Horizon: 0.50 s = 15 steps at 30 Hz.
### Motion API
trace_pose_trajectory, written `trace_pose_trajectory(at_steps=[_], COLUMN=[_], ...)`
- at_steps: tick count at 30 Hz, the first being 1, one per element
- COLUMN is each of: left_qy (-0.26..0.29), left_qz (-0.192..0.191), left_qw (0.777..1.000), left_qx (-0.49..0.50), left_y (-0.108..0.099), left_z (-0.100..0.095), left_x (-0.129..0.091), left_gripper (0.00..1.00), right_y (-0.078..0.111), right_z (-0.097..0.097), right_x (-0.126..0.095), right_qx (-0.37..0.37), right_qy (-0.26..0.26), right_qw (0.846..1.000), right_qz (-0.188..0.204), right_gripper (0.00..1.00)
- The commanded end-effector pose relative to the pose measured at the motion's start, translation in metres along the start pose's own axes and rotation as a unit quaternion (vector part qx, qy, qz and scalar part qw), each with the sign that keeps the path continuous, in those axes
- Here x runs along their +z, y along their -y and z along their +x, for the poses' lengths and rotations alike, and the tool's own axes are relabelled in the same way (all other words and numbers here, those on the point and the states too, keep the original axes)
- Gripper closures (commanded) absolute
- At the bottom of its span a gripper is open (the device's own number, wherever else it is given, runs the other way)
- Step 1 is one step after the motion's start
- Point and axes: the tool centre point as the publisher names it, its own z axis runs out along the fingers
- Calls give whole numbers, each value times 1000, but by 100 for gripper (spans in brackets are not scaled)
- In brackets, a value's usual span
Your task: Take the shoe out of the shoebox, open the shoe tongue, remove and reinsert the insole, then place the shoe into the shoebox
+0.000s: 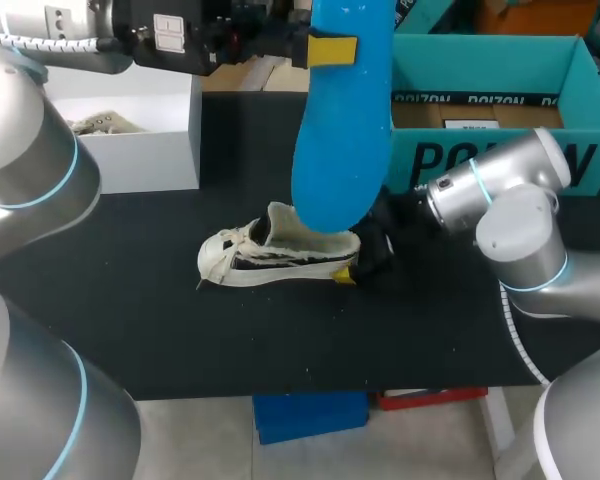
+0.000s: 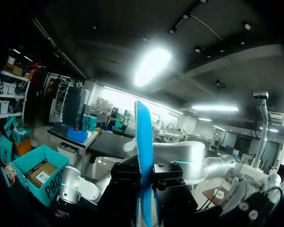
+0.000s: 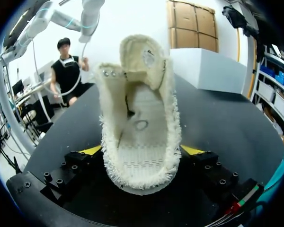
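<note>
At the middle of the black worktop (image 1: 160,330): a cream, fray-edged shoe (image 1: 280,255), upright on its sole, mouth open upward, tongue standing clear of the opening. Pinched at the heel from both sides by the right pincer (image 3: 142,158), yellow tips pressed against the shoe's flanks. High above: a bright blue insole (image 1: 342,120), hanging lengthwise, clamped near its upper end between the fingers of the left pincer (image 2: 145,176). Lower end over the shoe's mouth, contact not clear. Further back, towards the right arm's side, an open teal shoebox (image 1: 500,165). Towards the left arm's side, a white box (image 1: 130,150).

Likely trouble from here:
- Catches on the collar or tongue if lowered off-line, then buckles instead of sliding flat toward the toe.
- Swings or slips, being long, flexible and held only at one end.
- Drags or tips the shoe if pressed hard against the heel hold.

Writing: large dark lettering across the shoebox's front wall, a small label inside; not spelled out here.
</note>
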Motion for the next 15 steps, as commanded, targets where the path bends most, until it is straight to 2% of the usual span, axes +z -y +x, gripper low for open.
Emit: trace_pose_trajectory(at_steps=[1,8,15], left_qy=[1,1,1], left_qz=[0,0,0], left_qw=[1000,1000,1000], left_qx=[0,0,0], left_y=[-1,-1,-1], left_z=[0,0,0], left_x=[1,1,1], left_gripper=[100,100,100], right_y=[-5,-6,-14], right_z=[-1,1,3], right_x=[-4,-20,-31], right_qx=[7,3,4], right_qy=[-10,2,9], right_qw=[999,995,984], right_qz=[45,96,177], right_gripper=[0,0,0])
